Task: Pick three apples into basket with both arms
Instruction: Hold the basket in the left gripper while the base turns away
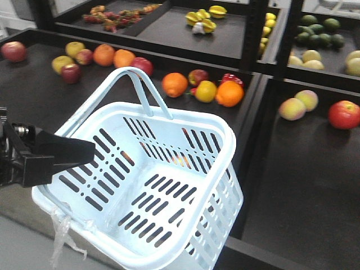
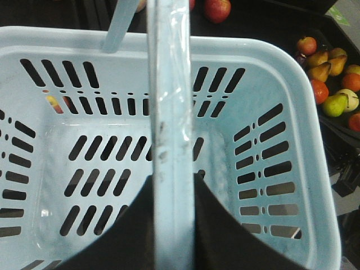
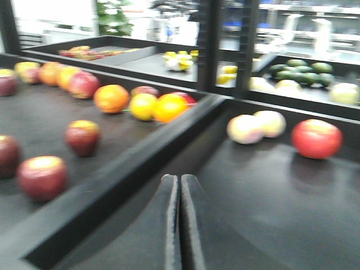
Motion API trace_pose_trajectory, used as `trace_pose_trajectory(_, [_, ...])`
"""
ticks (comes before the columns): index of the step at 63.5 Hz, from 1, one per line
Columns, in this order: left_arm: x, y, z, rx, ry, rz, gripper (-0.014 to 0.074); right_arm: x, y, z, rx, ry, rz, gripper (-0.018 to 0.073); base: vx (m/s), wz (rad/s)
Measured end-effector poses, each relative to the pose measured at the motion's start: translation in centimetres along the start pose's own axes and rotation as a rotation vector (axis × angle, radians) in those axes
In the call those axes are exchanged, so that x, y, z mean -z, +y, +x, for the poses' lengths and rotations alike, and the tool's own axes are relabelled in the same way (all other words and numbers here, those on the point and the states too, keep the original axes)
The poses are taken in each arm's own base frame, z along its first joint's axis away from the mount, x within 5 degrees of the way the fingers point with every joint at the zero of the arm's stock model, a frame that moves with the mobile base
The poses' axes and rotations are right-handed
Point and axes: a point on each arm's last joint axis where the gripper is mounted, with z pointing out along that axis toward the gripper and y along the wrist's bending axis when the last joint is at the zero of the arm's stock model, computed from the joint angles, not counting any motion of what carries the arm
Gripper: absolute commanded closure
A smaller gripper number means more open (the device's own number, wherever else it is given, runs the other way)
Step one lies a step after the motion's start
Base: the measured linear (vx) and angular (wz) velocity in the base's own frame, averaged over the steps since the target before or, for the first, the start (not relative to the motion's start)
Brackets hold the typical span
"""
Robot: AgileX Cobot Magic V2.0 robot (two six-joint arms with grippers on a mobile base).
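Note:
The pale blue basket (image 1: 224, 133) hangs tilted over the front of the fruit shelf with nothing inside. My left gripper (image 1: 90, 151) is shut on one of its hoop handles (image 2: 170, 112); its black fingers (image 2: 225, 225) sit either side of the handle. Dark red apples (image 1: 71, 73) (image 1: 13, 51) lie on the shelf behind the basket. In the right wrist view several apples (image 3: 42, 177) (image 3: 82, 136) (image 3: 5, 154) rest in the left bin. My right gripper (image 3: 180, 179) is shut on nothing, to the right of the raised black divider (image 3: 140, 163) between bins.
Oranges (image 1: 175, 84) (image 1: 229, 93) and a yellow fruit (image 1: 206, 90) lie behind the basket. The right bin holds a bright red fruit (image 1: 343, 114) and pale peach-like fruits (image 1: 298, 104). Green fruits (image 1: 320, 31) fill a far tray. Pears (image 2: 329, 63) lie beside the basket.

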Motion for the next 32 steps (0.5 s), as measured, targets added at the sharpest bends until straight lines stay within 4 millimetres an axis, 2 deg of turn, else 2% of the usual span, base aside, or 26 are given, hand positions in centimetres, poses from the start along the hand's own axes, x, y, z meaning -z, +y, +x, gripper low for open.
trace_pose_trajectory(32, [0.00,0.00,0.00,0.000,0.000,0.000,0.0603,0.00,0.00,0.01,0.000,0.001,0.000,0.0561,-0.13,0.43])
